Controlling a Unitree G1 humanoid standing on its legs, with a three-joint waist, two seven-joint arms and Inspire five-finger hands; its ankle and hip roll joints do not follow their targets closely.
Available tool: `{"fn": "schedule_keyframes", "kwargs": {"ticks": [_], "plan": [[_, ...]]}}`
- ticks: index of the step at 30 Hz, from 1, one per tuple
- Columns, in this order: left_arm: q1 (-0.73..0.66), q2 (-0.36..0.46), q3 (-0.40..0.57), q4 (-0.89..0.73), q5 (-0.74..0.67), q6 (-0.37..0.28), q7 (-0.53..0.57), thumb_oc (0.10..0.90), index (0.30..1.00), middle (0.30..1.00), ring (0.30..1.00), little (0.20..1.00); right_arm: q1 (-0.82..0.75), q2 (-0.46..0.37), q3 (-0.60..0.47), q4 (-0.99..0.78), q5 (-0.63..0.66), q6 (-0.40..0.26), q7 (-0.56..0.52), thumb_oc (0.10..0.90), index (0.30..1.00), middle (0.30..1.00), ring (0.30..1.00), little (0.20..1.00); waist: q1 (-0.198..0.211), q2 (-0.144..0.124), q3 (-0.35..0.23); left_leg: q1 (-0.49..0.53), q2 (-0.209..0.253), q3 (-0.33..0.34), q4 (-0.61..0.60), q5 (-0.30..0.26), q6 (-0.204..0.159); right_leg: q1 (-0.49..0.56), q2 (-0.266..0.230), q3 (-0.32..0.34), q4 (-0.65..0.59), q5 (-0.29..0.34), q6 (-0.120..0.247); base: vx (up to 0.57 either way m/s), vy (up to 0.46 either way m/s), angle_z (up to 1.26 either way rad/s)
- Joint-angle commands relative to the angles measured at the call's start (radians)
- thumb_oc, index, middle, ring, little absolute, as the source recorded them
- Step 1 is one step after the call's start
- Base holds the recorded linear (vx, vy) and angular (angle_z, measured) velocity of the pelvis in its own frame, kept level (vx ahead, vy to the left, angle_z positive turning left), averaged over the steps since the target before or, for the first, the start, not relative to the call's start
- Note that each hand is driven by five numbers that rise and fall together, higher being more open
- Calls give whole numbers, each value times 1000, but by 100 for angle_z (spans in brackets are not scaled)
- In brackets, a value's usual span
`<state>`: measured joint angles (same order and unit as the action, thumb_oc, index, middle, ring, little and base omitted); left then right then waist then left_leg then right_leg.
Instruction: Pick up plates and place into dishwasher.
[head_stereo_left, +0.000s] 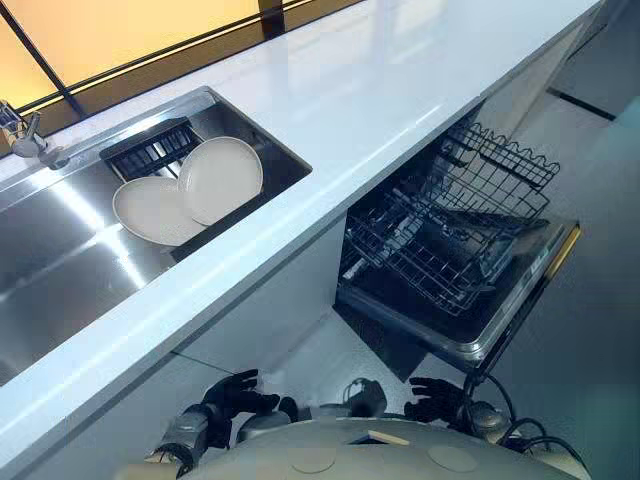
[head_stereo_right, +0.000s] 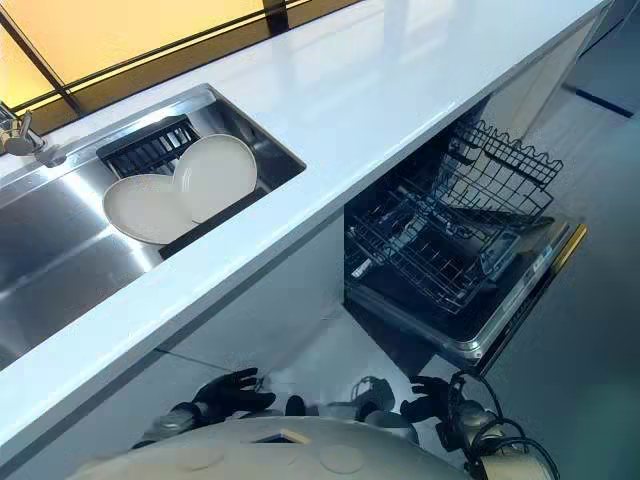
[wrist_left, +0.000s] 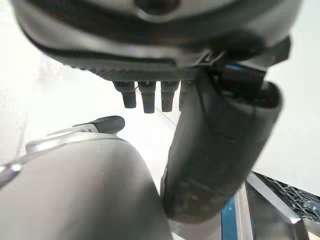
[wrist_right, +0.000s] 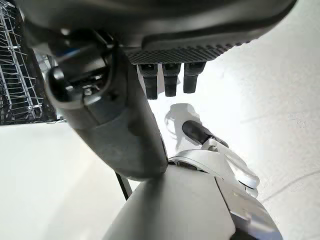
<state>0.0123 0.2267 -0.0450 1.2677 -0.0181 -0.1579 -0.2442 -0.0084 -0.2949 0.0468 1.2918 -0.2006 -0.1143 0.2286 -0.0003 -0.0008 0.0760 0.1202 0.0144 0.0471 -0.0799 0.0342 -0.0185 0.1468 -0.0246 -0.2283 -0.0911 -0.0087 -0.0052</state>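
Note:
Two cream plates lie overlapping in the steel sink (head_stereo_left: 60, 260): one plate (head_stereo_left: 222, 178) rests partly on the other plate (head_stereo_left: 150, 212). The dishwasher (head_stereo_left: 455, 250) stands open under the counter at the right, with its black wire rack (head_stereo_left: 470, 215) pulled out and no plates in it. My left hand (head_stereo_left: 235, 397) hangs low below the counter edge, fingers relaxed and holding nothing. My right hand (head_stereo_left: 437, 397) hangs low in front of the dishwasher door, also relaxed and holding nothing. In the wrist views the left hand's fingers (wrist_left: 145, 97) and the right hand's fingers (wrist_right: 170, 80) hang straight.
A long white countertop (head_stereo_left: 380, 90) runs between sink and dishwasher. A black slotted drain rack (head_stereo_left: 150, 150) sits behind the plates. A tap (head_stereo_left: 25, 135) stands at the sink's far left. The lowered dishwasher door (head_stereo_left: 520, 300) juts out over the pale floor.

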Motion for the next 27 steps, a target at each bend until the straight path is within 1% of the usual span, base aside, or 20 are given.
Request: {"fn": "schedule_keyframes", "kwargs": {"ticks": [1,4,7,8,10,11,12,13,15,16,17,21,22,23,24,25,26,27], "plan": [[-29,-2,-20,31,11,-46,-18,800,900,900,900,900,-18,8,16,40,-29,-30,26,800,900,900,900,900,16,14,-5,-22,-40,23,35,-100,19,-57,13,-1,114,-110,40,382,-314,71],[-30,0,-17,31,1,-41,-23,800,900,900,900,900,-18,6,16,41,-30,-33,24,800,900,900,900,900,15,15,-2,-20,-39,24,34,-100,19,-58,12,-1,115,-111,40,0,0,0],[-32,4,-20,29,5,-68,-46,800,900,900,900,900,-18,3,15,41,-35,-37,26,800,900,900,900,900,13,15,0,-24,-39,25,36,-99,20,-62,12,3,117,-110,41,0,0,0],[-35,5,-24,24,-5,-89,-60,800,900,900,900,900,-20,2,18,38,-37,-36,26,800,900,900,900,900,12,16,2,-25,-39,25,36,-99,20,-64,12,4,118,-110,41,0,0,0],[-41,7,-37,1,-18,-156,-68,800,900,900,900,900,-22,-1,22,33,-38,-38,22,800,900,900,900,900,10,17,5,-23,-39,26,34,-98,20,-66,13,7,121,-109,42,0,0,0],[-48,7,-51,-27,-45,-178,-89,800,900,900,900,900,-23,-4,23,26,-36,-37,21,800,900,900,900,900,7,19,7,-23,-38,28,33,-98,19,-68,13,9,122,-109,43,0,0,0],[-54,6,-64,-57,-76,-194,-128,800,900,900,900,900,-26,-8,25,19,-34,-32,23,800,900,900,900,900,6,20,9,-25,-37,30,33,-98,19,-71,13,11,122,-108,44,0,0,0],[-60,5,-77,-96,-124,-189,-180,800,900,900,900,900,-28,-13,25,12,-36,-29,27,800,900,900,900,900,6,22,12,-28,-36,31,34,-98,19,-74,13,12,123,-108,44,-44,14,0],[-75,2,-111,-186,-234,-130,-308,800,900,900,900,900,-38,-25,26,5,-40,-25,34,800,900,900,900,900,5,27,18,-32,-34,34,33,-97,21,-81,13,14,126,-106,45,-52,8,-1],[-81,2,-126,-219,-258,-122,-349,800,900,900,900,900,-43,-29,26,2,-38,-23,38,800,900,900,900,900,6,30,20,-31,-34,35,31,-97,22,-82,12,14,127,-105,46,-40,5,-1],[-87,4,-144,-252,-261,-140,-398,800,900,900,900,900,-46,-33,25,1,-37,-24,40,800,900,900,900,900,6,32,23,-30,-34,35,27,-95,23,-83,12,14,127,-104,47,-34,6,-2],[-117,24,-248,-465,-275,-150,-612,800,900,900,900,900,-58,-45,38,-27,-28,-15,34,800,900,900,900,900,3,45,31,-31,-34,32,15,-87,24,-94,10,20,130,-97,52,-33,17,-2],[-128,32,-271,-525,-291,-144,-665,800,900,900,900,900,-62,-49,44,-30,-25,-13,33,800,900,900,900,900,1,48,33,-33,-34,31,13,-85,25,-97,10,23,132,-96,53,-45,26,-2],[-142,40,-294,-587,-314,-137,-726,800,900,900,900,900,-67,-52,52,-32,-18,-10,31,800,900,900,900,900,0,51,35,-35,-34,30,11,-84,26,-102,9,26,133,-95,54,-44,24,-2],[-160,53,-315,-675,-349,-99,-775,800,900,900,900,900,-71,-55,59,-30,-12,-11,26,800,900,900,900,900,-1,55,38,-36,-34,29,9,-83,27,-105,9,28,134,-94,56,-37,19,-2],[-175,66,-328,-732,-398,-72,-857,800,900,900,900,900,-74,-56,64,-28,-9,-13,23,800,900,900,900,900,-2,57,40,-35,-35,27,8,-83,28,-107,9,30,136,-93,57,0,0,0],[-217,78,-352,-888,-479,62,-910,800,900,900,900,900,-82,-56,73,-20,-2,-15,18,800,900,900,900,900,-5,61,40,-36,-35,27,6,-84,32,-110,9,33,137,-92,57,0,0,0],[-239,83,-361,-963,-552,133,-952,800,900,900,900,900,-85,-56,77,-14,-1,-18,14,800,900,900,900,900,-6,63,40,-37,-36,28,4,-84,34,-113,9,36,137,-91,57,0,0,0]]}}
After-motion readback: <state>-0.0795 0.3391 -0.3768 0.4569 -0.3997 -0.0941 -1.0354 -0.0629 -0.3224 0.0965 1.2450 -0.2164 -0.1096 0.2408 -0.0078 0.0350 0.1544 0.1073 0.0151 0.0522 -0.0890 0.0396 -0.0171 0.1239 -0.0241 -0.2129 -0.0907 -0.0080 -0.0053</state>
